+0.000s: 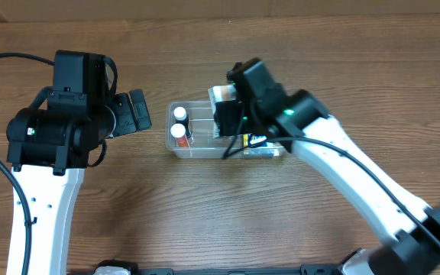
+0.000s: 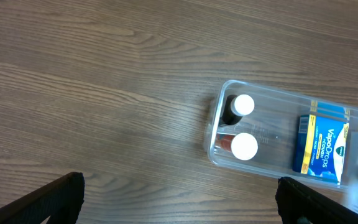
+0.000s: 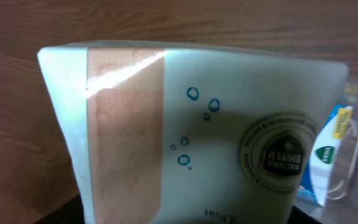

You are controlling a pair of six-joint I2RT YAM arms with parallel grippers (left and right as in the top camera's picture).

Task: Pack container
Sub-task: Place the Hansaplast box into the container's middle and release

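Note:
The clear plastic container (image 1: 201, 150) sits mid-table. Two white-capped bottles (image 1: 179, 114) (image 1: 178, 131) stand in its left end and a blue VapoDrops box (image 1: 260, 141) lies in its right part. My right gripper (image 1: 228, 118) is over the container's middle, shut on a white bandage box (image 3: 191, 130) with a tan plaster picture; that box fills the right wrist view. My left gripper (image 1: 137, 112) is open and empty, just left of the container. In the left wrist view the container (image 2: 272, 99), the bottles (image 2: 244, 104) and the blue box (image 2: 325, 143) show beyond the left gripper (image 2: 179, 200).
Bare wood-grain tabletop (image 1: 205, 214) surrounds the container on all sides. A black cable (image 1: 6, 57) runs along the far left. The right arm (image 1: 357, 183) stretches from the lower right across to the container.

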